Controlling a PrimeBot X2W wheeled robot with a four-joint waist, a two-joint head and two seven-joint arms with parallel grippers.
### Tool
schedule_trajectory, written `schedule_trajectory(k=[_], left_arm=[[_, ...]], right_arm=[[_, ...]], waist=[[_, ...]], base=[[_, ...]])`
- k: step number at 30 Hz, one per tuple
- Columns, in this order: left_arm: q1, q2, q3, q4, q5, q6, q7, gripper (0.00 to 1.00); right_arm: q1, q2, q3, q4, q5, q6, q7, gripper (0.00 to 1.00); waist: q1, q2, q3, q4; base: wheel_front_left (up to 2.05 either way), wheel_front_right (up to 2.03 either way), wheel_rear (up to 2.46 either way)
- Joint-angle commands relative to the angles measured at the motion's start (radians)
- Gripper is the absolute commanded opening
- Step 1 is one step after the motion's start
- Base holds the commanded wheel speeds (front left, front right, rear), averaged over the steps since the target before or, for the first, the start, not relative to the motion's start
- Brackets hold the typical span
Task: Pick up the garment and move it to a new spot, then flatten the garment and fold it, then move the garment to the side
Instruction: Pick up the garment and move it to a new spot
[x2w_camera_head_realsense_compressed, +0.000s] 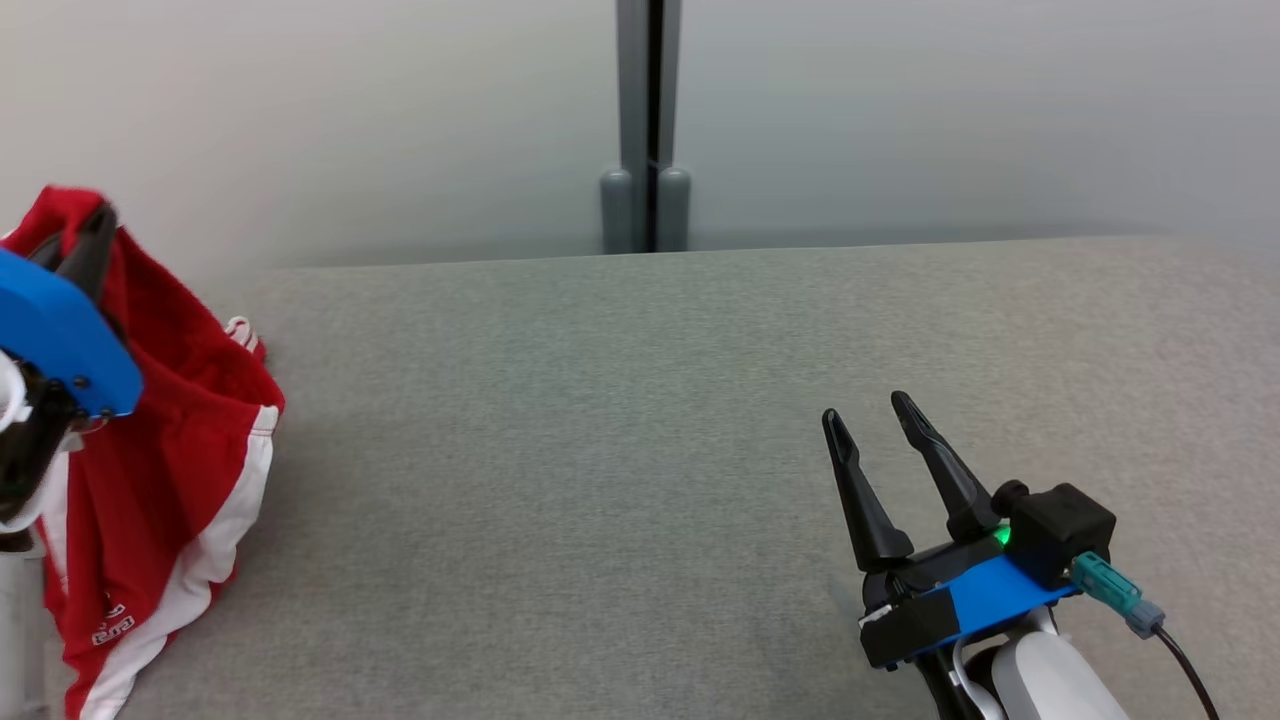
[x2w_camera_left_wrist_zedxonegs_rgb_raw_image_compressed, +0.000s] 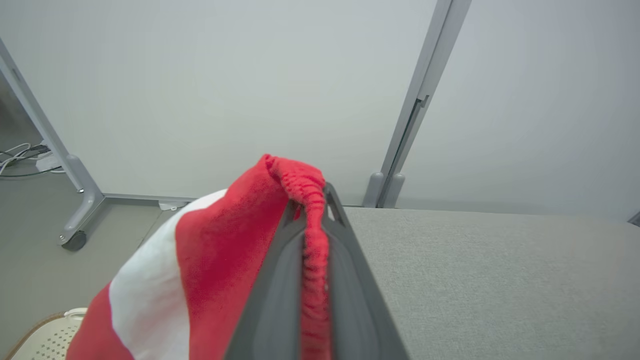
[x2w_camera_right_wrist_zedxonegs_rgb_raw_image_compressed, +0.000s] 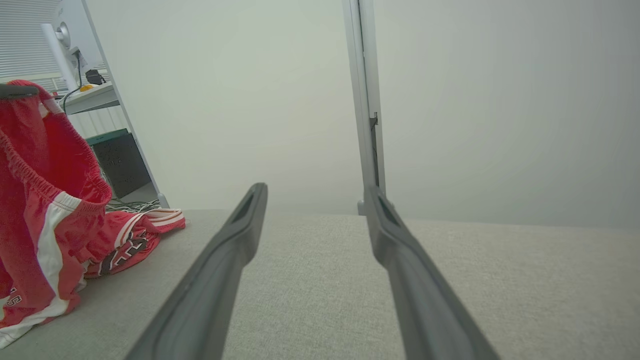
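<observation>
Right, the red-and-white shorts (x2w_camera_head_realsense_compressed: 180, 470) are hanging at the left edge of the grey table (x2w_camera_head_realsense_compressed: 600, 450). Their top is being held up in the air, while the lower folds are trailing on the surface towards the near-left corner. The left gripper (x2w_camera_left_wrist_zedxonegs_rgb_raw_image_compressed: 314, 201) is pinching them by the gathered elastic waistband (x2w_camera_left_wrist_zedxonegs_rgb_raw_image_compressed: 300, 177), its two fingers squeezed together with only red cloth between them. Over by the near-right corner the right gripper (x2w_camera_head_realsense_compressed: 866, 408) is hovering with its fingers spread wide, carrying nothing. Beyond the far edge, a pale partition with a grey post (x2w_camera_head_realsense_compressed: 648, 120) is closing off the scene.

By the look of it, we are watching the first step: the pick-up is made and the move to a new spot is yet to come. The next move is calling for more height, so the dragging leg clears the surface, then a carry towards the bare middle of the table. With a single pinch point the shorts are going to land bunched, so the free right gripper is probably going to be needed for the flattening.
</observation>
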Motion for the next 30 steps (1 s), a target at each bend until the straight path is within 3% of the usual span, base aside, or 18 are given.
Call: schedule_trajectory(k=[1, 7, 12, 16, 17, 21, 22, 23, 27, 30], left_arm=[[0.016, -0.019, -0.008, -0.072, -0.016, 0.002, 0.023, 0.00], [0.048, -0.083, -0.044, -0.280, -0.070, 0.027, 0.090, 0.00], [0.060, -0.193, -0.106, -0.424, -0.107, 0.057, 0.082, 0.00], [0.066, -0.281, -0.177, -0.390, -0.092, 0.065, 0.032, 0.00], [0.066, -0.281, -0.177, -0.390, -0.092, 0.065, 0.032, 0.00], [0.074, -0.352, -0.279, -0.213, -0.056, 0.041, -0.077, 0.00], [0.064, -0.364, -0.305, -0.150, -0.054, 0.033, -0.122, 0.35], [0.054, -0.375, -0.337, -0.088, -0.059, 0.020, -0.174, 1.00], [0.013, -0.396, -0.479, 0.117, -0.120, -0.006, -0.369, 1.00], [-0.018, -0.396, -0.603, 0.177, -0.187, -0.010, -0.450, 1.00]], right_arm=[[0.015, 0.001, -0.006, -0.002, 0.002, 0.000, -0.003, 1.00], [0.016, 0.002, -0.008, -0.006, -0.001, 0.000, -0.003, 1.00], [0.001, 0.002, -0.010, -0.013, -0.003, 0.000, -0.003, 1.00], [-0.015, 0.003, 0.002, -0.015, 0.002, 0.000, -0.003, 1.00], [-0.015, 0.003, 0.002, -0.015, 0.002, 0.000, -0.003, 1.00], [-0.030, 0.003, 0.014, -0.016, 0.009, 0.000, -0.003, 1.00], [-0.033, 0.003, 0.015, -0.015, 0.010, 0.000, -0.003, 1.00], [-0.036, 0.003, 0.018, -0.014, 0.012, 0.000, -0.003, 1.00], [-0.048, 0.003, 0.023, -0.008, 0.014, 0.000, -0.003, 1.00], [-0.043, 0.002, 0.013, -0.008, 0.008, 0.000, -0.003, 1.00]], waist=[[0.0002, 0.0002, -0.014, -0.029], [0.0002, 0.0002, -0.013, -0.100], [0.0002, 0.0002, 0.004, -0.200], [0.0002, 0.0002, 0.028, -0.262], [0.0002, 0.0002, 0.028, -0.262], [0.0002, 0.0002, 0.056, -0.303], [0.0002, 0.0002, 0.062, -0.308], [0.0002, 0.0002, 0.067, -0.313], [0.0002, 0.0002, 0.078, -0.321], [0.0002, 0.0002, 0.076, -0.302]], base=[[0.00, 0.00, 0.00], [0.00, 0.00, 0.00], [0.00, 0.00, 0.00], [0.00, 0.00, 0.00], [0.00, 0.00, 0.00], [0.00, 0.00, 0.00], [0.00, 0.00, 0.00], [0.00, 0.00, 0.00], [0.00, 0.00, 0.00], [0.00, 0.00, 0.00]])
